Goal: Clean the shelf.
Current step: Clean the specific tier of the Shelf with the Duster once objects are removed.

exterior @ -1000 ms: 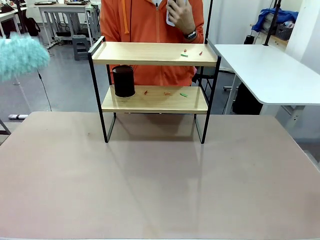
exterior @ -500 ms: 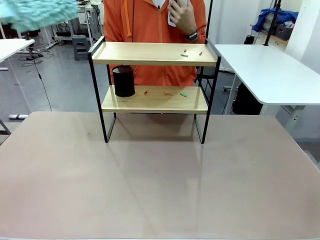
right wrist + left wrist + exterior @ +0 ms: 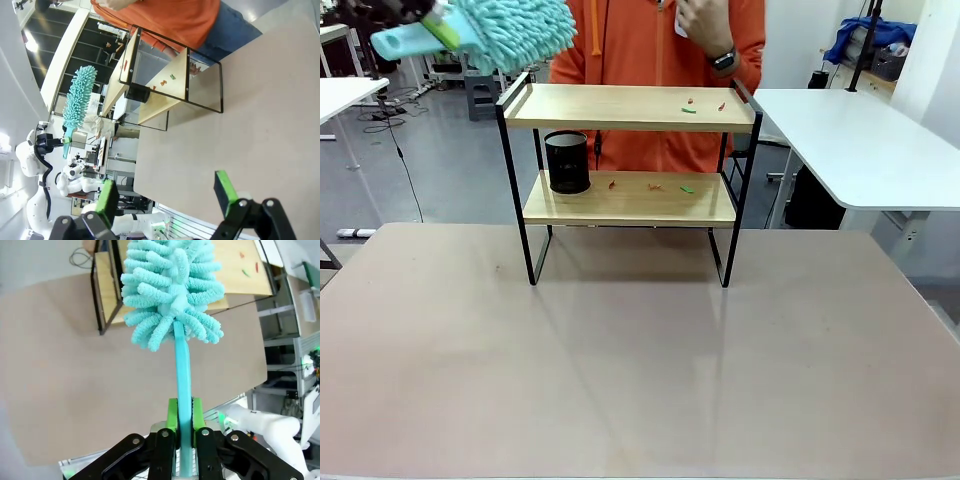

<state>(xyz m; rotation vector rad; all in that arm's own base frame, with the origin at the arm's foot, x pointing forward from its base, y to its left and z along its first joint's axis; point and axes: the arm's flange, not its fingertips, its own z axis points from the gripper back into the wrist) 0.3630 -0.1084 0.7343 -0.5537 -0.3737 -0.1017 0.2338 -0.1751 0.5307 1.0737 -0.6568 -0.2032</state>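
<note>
The shelf (image 3: 630, 108) stands at the far middle of the table, two light boards in a black frame. Small red and green scraps (image 3: 689, 106) lie on its top board, and more scraps (image 3: 655, 186) on the lower board beside a black cup (image 3: 567, 162). My left gripper (image 3: 184, 415) is shut on the handle of a fluffy teal duster (image 3: 172, 290). In the front view the duster (image 3: 510, 35) hangs just above the shelf's top left corner. My right gripper (image 3: 166, 194) stands open and empty, well back from the shelf (image 3: 160, 85).
A person in an orange jacket (image 3: 650, 45) stands right behind the shelf with a hand raised at chest height. A white table (image 3: 860, 140) sits at the right. The brown tabletop (image 3: 640, 370) stretches in front of the shelf.
The duster has swung from the far left edge rightward, up to the shelf's top left corner. The person has shifted a little to the right.
</note>
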